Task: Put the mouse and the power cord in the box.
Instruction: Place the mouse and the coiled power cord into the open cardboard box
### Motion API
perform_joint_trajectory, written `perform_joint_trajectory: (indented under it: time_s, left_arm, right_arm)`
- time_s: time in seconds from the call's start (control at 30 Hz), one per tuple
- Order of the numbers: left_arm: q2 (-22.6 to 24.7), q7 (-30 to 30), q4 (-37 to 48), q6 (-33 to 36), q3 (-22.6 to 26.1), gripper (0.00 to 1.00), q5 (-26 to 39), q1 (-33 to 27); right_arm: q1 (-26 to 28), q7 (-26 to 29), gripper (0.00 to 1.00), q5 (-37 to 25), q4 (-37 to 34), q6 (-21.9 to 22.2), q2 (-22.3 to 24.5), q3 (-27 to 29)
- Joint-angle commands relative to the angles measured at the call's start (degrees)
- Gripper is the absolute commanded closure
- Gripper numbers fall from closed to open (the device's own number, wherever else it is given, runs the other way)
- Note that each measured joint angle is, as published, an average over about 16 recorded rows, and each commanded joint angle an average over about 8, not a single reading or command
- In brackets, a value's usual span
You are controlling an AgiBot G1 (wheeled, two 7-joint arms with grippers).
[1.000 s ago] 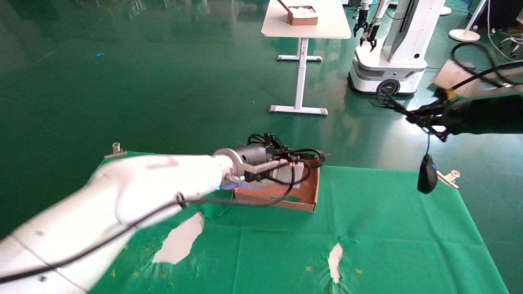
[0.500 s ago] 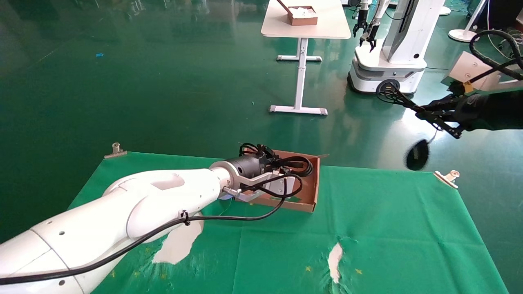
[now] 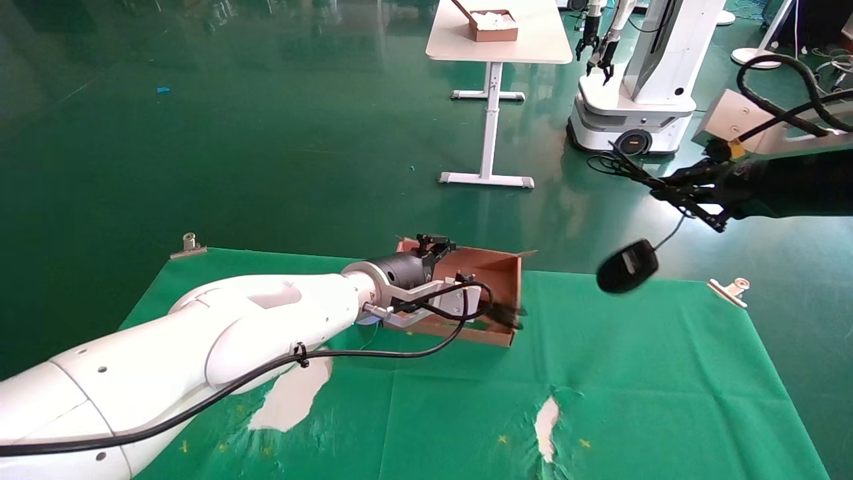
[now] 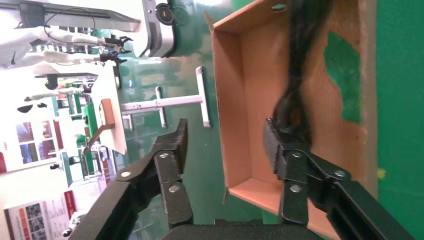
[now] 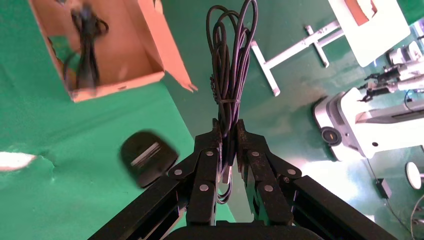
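The shallow brown box (image 3: 498, 268) sits at the far middle of the green cloth. My left gripper (image 3: 434, 245) (image 4: 225, 145) is open over its far left corner, one finger inside and one outside the wall (image 4: 235, 105). The black power cord (image 3: 506, 315) (image 4: 298, 95) (image 5: 86, 47) lies blurred inside the box, free of the fingers. My right gripper (image 3: 666, 189) (image 5: 227, 127) hovers above the cloth's far right edge, shut on the mouse's bundled thin cable (image 5: 230, 55). The black mouse (image 3: 626, 267) (image 5: 148, 158) hangs from it, white label showing, swung out to the right of the box.
A white table (image 3: 533, 47) with another cardboard box (image 3: 493, 25) and a second robot (image 3: 633, 87) stand far off on the green floor. Metal clips (image 3: 190, 243) (image 3: 730, 290) hold the cloth's far corners. White tears (image 3: 293, 393) (image 3: 546, 420) show near the front.
My left gripper opened and the power cord dropped from it into the box. The right arm shifted left, and the dangling mouse swung toward the box.
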Motion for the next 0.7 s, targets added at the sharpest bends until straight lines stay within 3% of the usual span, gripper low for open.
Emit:
perform_joint_trajectory:
  time_s: [0.03,0.4,0.7]
  left_arm:
    - [0.01,-0.36,0.25,-0.7,0.66,0.0,-0.55,-0.33]
    - [-3.56,-8.79,15.89,-3.11,-1.87,0.0,-3.12,-5.85]
    - [-8.38,-15.12,15.14,1.98,-1.49,0.0,-1.17,-8.0]
  right_arm:
    - [-0.04,0.22,1.0,0.23,0.64,-0.16,-0.06,0.05]
    - [-1.07,-4.98,1.0,4.66,-1.25,0.35,-6.26,-0.03]
    - [-2.06,-12.96,1.0,4.76,-13.61,5.93,-21.33,-2.89]
